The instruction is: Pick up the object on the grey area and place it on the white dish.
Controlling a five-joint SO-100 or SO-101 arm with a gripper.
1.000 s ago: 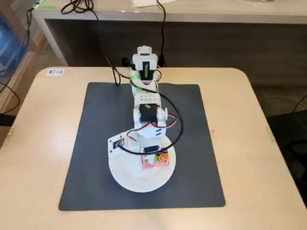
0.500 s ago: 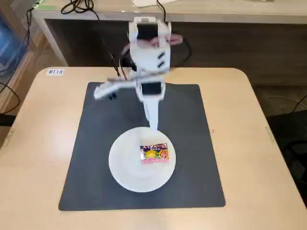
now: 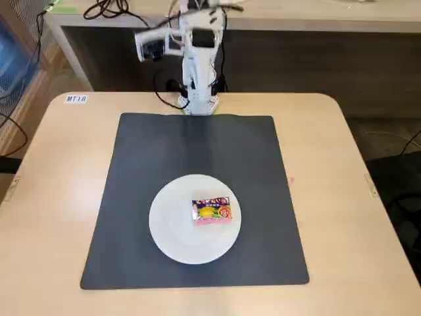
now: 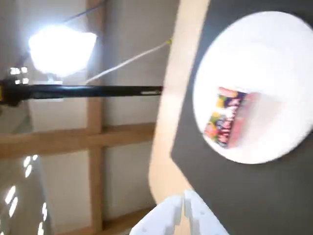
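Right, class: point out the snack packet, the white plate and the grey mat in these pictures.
snack packet [image 3: 212,211]: fixed view, on the middle of its printed face.
white plate [image 3: 172,230]: fixed view, on a bare part left of the packet.
grey mat [image 3: 151,148]: fixed view, on bare mat above the plate.

Wrist view blurring all over, white dish [image 4: 274,58] being cut off at right edge, gripper [image 4: 183,215] showing only 2 fingertips, snack packet [image 4: 227,117] print staying unreadable.

Tabletop [image 3: 52,197]: beige, rounded corners. Directly on it: one square dark grey mat [image 3: 131,197], centred, lying flat; one small white label [image 3: 76,99] near the far left corner in the fixed view; the arm's base [image 3: 197,104] touching the mat's far edge.
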